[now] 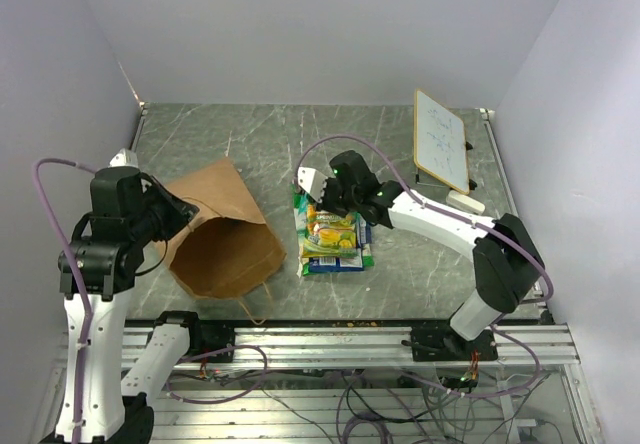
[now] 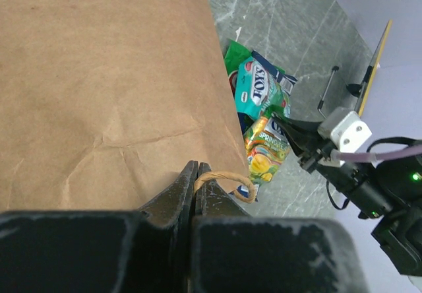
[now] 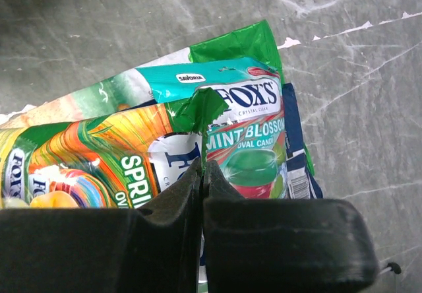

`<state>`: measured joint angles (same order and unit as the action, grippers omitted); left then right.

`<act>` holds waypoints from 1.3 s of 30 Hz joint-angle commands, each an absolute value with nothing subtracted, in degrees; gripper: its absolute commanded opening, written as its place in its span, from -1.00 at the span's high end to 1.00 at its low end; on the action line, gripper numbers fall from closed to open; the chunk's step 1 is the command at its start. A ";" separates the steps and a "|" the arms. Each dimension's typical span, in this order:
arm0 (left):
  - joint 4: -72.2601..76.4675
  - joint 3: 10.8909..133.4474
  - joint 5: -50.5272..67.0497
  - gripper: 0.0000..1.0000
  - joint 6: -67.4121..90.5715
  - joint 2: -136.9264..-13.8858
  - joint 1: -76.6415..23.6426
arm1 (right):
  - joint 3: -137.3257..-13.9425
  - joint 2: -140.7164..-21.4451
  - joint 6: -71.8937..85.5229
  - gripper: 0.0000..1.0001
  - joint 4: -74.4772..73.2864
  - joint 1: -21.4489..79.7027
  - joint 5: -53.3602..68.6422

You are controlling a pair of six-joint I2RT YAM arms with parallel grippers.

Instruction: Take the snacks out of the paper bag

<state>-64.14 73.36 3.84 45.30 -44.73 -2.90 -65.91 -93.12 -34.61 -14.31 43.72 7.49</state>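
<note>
The brown paper bag (image 1: 225, 234) lies on its side at the left of the table, its mouth toward the near edge. My left gripper (image 2: 196, 167) is shut on the bag's thin looped paper handle (image 2: 224, 176); from above it (image 1: 178, 214) sits at the bag's left edge. The snacks (image 1: 335, 239) lie in a small pile on the table to the right of the bag. My right gripper (image 3: 203, 169) is shut on a torn green corner of the yellow-green packet (image 3: 86, 154). That packet overlaps a teal-green mint packet (image 3: 247, 134), and a blue packet (image 3: 293, 141) lies underneath.
A white framed board (image 1: 441, 139) leans at the back right, with a small white block (image 1: 464, 202) in front of it. Grey walls close in the left, back and right sides. An aluminium rail (image 1: 350, 339) runs along the near edge.
</note>
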 commanded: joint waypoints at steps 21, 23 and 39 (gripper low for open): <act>-56.79 68.51 19.10 0.86 44.48 -46.28 -3.02 | -64.74 -89.61 -37.09 0.31 -12.25 42.94 2.51; -56.34 68.24 19.44 0.86 44.60 -46.55 -3.08 | -65.03 -88.58 -37.20 0.25 -13.34 42.94 2.70; -55.46 67.46 18.96 0.86 45.16 -46.67 -3.04 | -64.99 -82.73 -32.28 -0.02 -16.37 43.19 9.99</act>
<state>-57.91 68.25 18.22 45.41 -47.31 -2.90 -65.23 -85.67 -35.16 -16.43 43.22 5.08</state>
